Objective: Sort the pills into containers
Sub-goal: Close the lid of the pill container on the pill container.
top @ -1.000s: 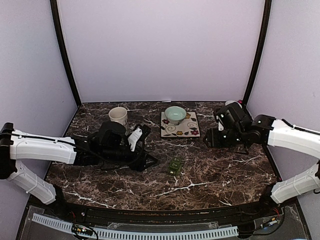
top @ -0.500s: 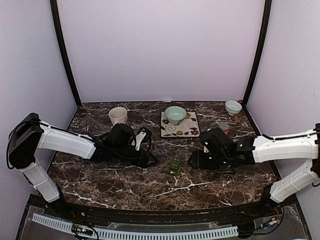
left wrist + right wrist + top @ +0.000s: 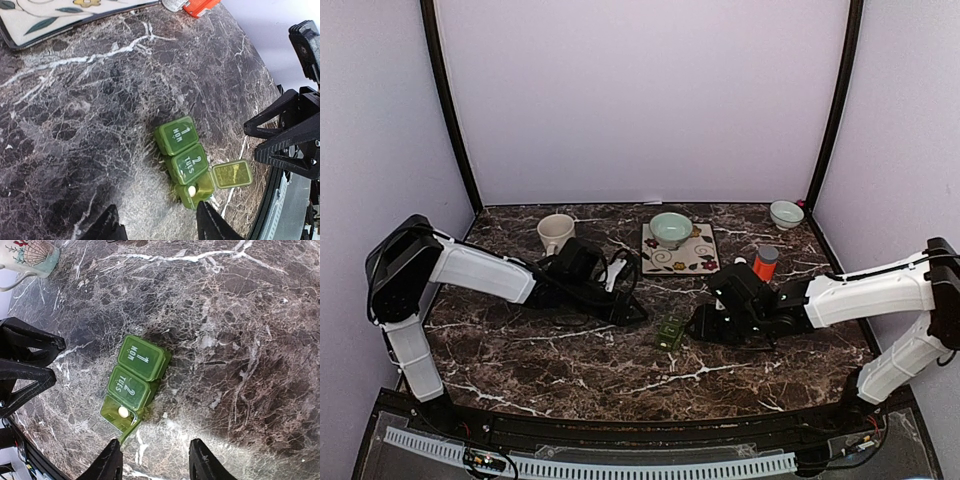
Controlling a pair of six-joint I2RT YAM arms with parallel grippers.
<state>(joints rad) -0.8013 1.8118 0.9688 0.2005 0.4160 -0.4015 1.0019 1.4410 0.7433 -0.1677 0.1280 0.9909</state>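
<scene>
The containers (image 3: pixel 671 330) are a small dark green pill-box strip lying mid-table. Its lids marked MON 1 (image 3: pixel 178 135) and TUES 2 (image 3: pixel 192 164) are down. The third compartment stands open with its lid (image 3: pixel 231 174) flipped out, and one white pill (image 3: pixel 192 190) lies inside; the pill (image 3: pixel 123 412) also shows in the right wrist view. My left gripper (image 3: pixel 632 312) is open just left of the strip, one fingertip (image 3: pixel 207 220) close to the open compartment. My right gripper (image 3: pixel 700 325) is open just right of the strip (image 3: pixel 135 377), holding nothing.
A beige mug (image 3: pixel 556 231) stands at the back left. A pale green bowl (image 3: pixel 671 229) sits on a floral tile (image 3: pixel 702 260) at back centre. An orange bottle (image 3: pixel 764 263) and a small bowl (image 3: pixel 786 213) are at the back right.
Both arms have reached in toward the pill-box strip. The right arm swung from the back right to the centre, uncovering the bottle and small bowl. The strip has not moved.
</scene>
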